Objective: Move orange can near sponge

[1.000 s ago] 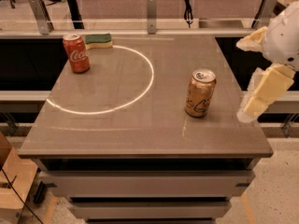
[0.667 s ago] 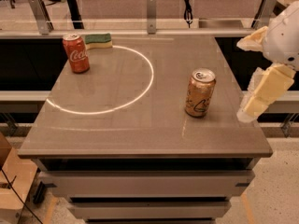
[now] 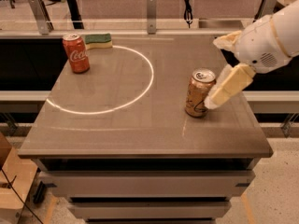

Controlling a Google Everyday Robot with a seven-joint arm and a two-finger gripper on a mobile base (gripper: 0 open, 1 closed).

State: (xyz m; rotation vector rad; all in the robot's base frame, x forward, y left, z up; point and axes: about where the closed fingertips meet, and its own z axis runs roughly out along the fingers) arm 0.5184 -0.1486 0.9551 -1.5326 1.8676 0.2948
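The orange can (image 3: 198, 94), golden-tan with a silver top, stands upright on the right part of the grey table (image 3: 140, 134). The sponge (image 3: 98, 40), green over yellow, lies at the table's far left edge. My gripper (image 3: 213, 73) comes in from the right on a white arm. It is open. Its near finger (image 3: 230, 84) is in front of the can's right edge in view, not against it, and its far finger (image 3: 227, 40) is behind and to the right of the can. The can is not gripped.
A red Coca-Cola can (image 3: 76, 53) stands upright just left of and in front of the sponge. A bright white ring (image 3: 150, 73) is marked on the table's left half. Metal rails and posts run behind the table.
My gripper has moved left from off the table's right edge, and its near finger now overlaps the orange can's right edge in view. The cans and the sponge have not moved.
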